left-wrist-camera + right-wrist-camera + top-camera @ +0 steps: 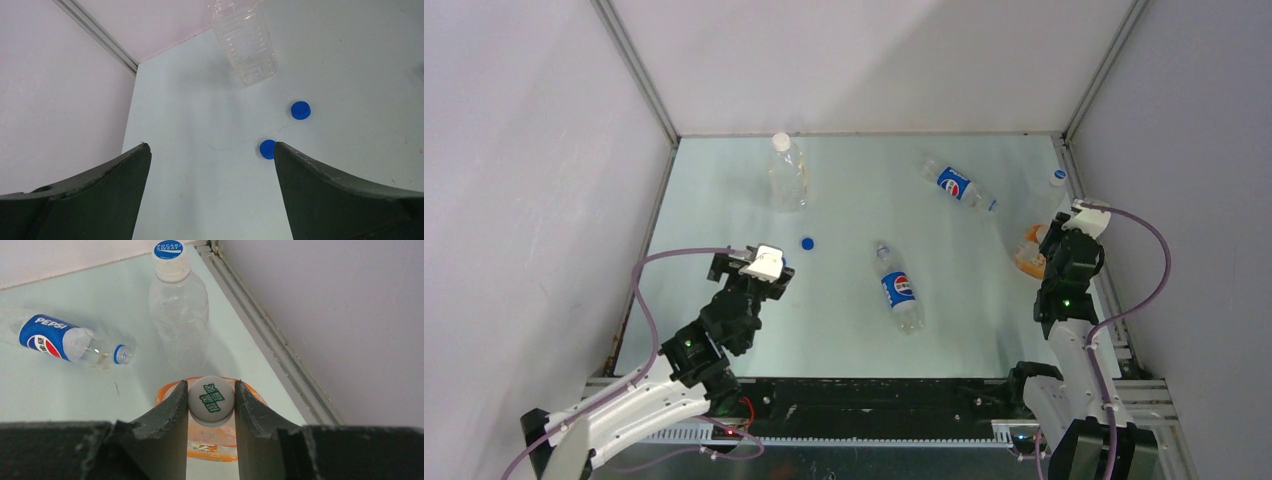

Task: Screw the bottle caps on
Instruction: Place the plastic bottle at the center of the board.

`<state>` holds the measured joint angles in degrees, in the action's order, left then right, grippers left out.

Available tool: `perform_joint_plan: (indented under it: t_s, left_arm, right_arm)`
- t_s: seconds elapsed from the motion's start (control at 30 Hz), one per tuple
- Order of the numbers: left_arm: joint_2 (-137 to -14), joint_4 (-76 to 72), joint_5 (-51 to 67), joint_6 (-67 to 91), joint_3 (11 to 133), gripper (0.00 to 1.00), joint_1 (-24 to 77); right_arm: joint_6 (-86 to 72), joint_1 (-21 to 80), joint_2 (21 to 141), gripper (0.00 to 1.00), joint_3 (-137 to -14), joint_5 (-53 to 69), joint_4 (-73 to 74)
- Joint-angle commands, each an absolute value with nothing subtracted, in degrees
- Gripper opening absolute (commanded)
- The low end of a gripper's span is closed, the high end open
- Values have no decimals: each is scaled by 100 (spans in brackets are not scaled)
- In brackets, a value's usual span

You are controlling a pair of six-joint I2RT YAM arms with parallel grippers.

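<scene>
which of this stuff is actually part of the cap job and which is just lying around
In the job: white cap in the right gripper, orange-label bottle under it, two loose blue caps, two Pepsi bottles.
Lying about: Pocari Sweat bottle, clear bottle, both already capped.

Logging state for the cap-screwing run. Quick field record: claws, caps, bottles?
left claw: open, empty, over the table
right claw: shut on white cap of orange-labelled bottle
blue caps: two, loose on table by left claw
Pepsi bottles: two, lying down
Pocari Sweat bottle: upright, capped
clear bottle: upright, capped
</scene>
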<state>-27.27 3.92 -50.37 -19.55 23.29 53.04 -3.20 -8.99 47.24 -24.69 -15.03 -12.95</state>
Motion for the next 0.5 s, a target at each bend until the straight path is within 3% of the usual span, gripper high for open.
perform_joint_plan:
  t_s: [0.0,0.23,0.47]
  left_arm:
    - [-2720,133,-4924,-1980,2338,100,5217]
    - [-2732,158,-4852,-1942,2339,100,5188]
    - [-2688,141,-4805,-1921,2325,100,5194]
  right_arm:
    - [-56,-896,4753,23,-2445,-1366,-1349]
    - [132,-875,4712,39,-2446,-1110,-1172]
    - [224,-870,4605,45,-2449,-997,-1106]
